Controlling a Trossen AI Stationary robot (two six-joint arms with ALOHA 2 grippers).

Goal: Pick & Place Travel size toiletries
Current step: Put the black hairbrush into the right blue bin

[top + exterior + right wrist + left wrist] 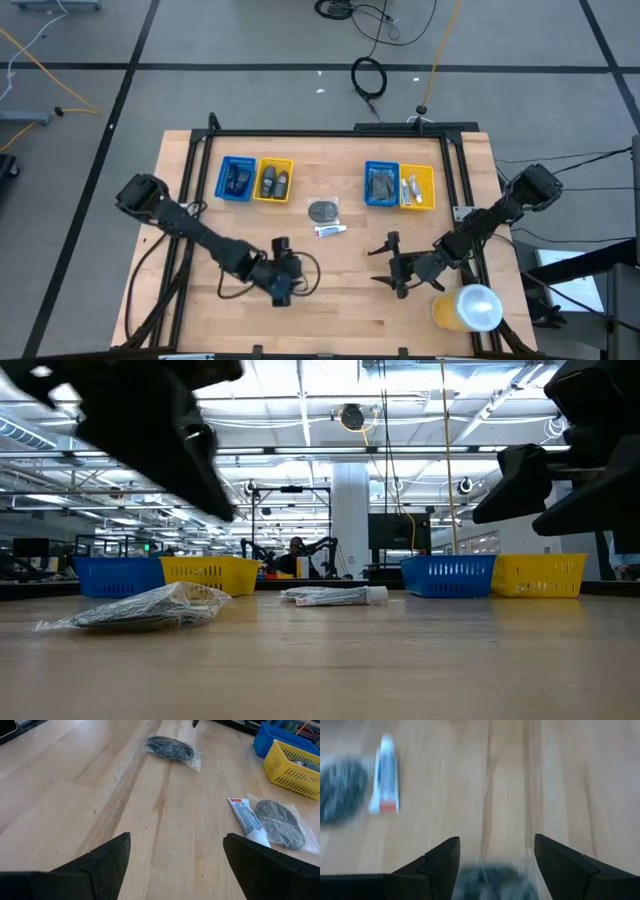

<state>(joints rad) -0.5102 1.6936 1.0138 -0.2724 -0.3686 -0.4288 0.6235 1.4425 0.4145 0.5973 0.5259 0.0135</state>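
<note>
Loose on the table point(200, 300), 2 round grey discs in crinkly clear wrap or plastic and 1 small bare white tube are lying. 1 disc point(323, 210) is sitting mid-table, touching the tube; the other disc point(170, 747) is lying just in front of the left gripper point(281, 243), whose fingers are standing wide apart around nothing. The right gripper point(391, 258) is hovering near the front right, spread wide and empty. 4 mesh trays, 2 blue point(236, 179) and 2 yellow point(273, 181), are sitting in pairs at the back, holding more items. The tabletop is pale plank wood; an open hall with ceiling lights is showing beyond.
</note>
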